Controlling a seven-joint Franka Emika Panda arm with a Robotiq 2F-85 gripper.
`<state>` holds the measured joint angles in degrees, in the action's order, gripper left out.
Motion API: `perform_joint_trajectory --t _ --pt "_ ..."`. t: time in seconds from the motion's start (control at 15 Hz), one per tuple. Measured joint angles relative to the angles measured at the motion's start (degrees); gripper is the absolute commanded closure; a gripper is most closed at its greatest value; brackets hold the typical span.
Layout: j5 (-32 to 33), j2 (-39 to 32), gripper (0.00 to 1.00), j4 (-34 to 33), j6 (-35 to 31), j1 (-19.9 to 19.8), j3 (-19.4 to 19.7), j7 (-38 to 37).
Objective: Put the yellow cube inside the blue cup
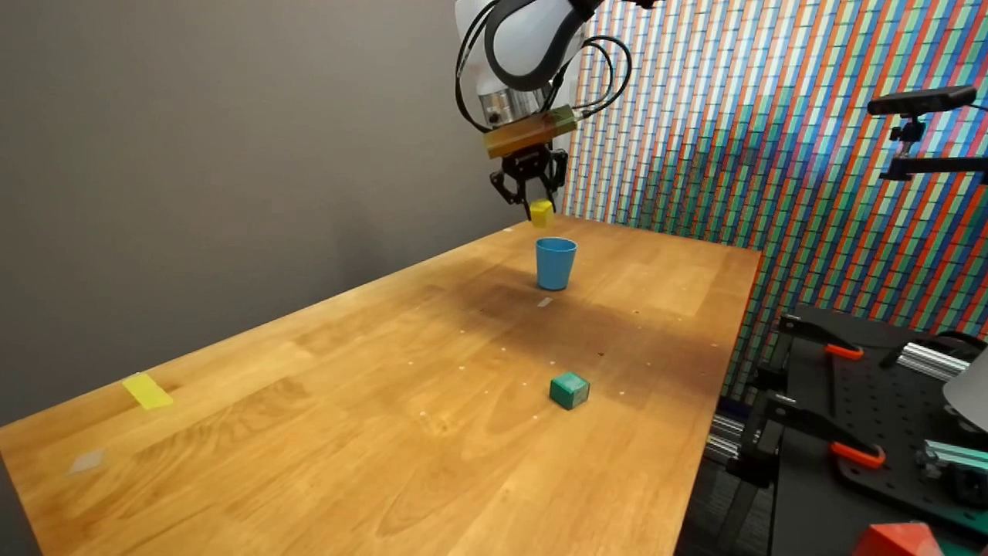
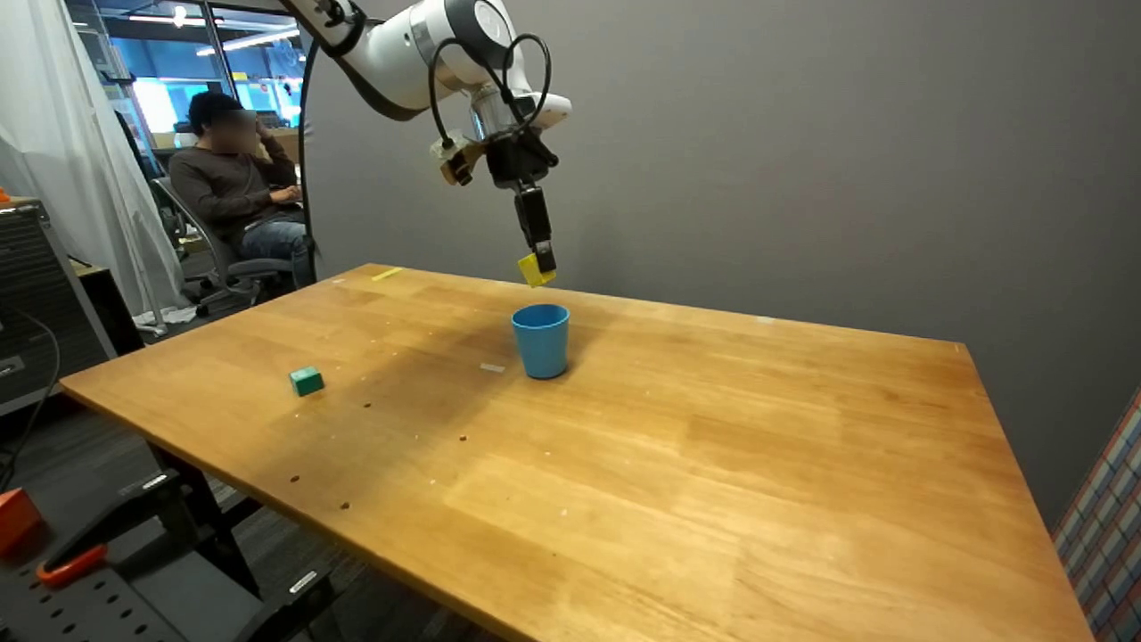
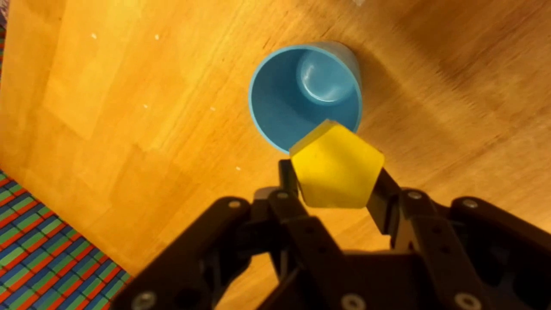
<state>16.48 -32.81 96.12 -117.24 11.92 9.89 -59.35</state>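
The yellow cube [image 1: 543, 215] is a small bright yellow block held in the air. My gripper [image 1: 540, 208] points down and is shut on it. The yellow cube also shows in an exterior view [image 2: 533, 272] and between the fingers in the wrist view [image 3: 338, 168]. The blue cup [image 1: 555, 265] stands upright on the table. It also shows in an exterior view [image 2: 542, 343]. The yellow cube is above the cup's rim height and apart from it. In the wrist view the cup's open mouth [image 3: 280, 101] faces the camera, and the cube covers part of its near rim.
A green cube [image 1: 570, 391] lies on the wooden table [image 1: 432, 463], away from the cup. A flat yellow tape patch [image 1: 147, 391] is near the table's edge. A grey wall [image 2: 802, 178] runs behind the table. A black side table with clamps [image 1: 826, 432] stands beside it.
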Motion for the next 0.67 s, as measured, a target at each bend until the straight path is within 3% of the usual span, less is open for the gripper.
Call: perform_joint_trajectory --t 0.27,0.33,0.4,0.47,0.67 --pt "0.0 -0.5 0.83 0.6 1.2 -0.7 0.0 -1.2" --pt "0.0 -0.7 0.66 0.7 1.3 -0.9 0.0 -1.4" --pt "0.0 -0.8 0.33 0.9 1.4 -1.1 0.0 -1.6" --pt "0.0 -0.9 0.31 1.0 1.4 -1.3 -0.1 -1.6" --pt "-0.1 -0.9 0.09 1.4 1.4 -1.9 -0.5 -1.6"
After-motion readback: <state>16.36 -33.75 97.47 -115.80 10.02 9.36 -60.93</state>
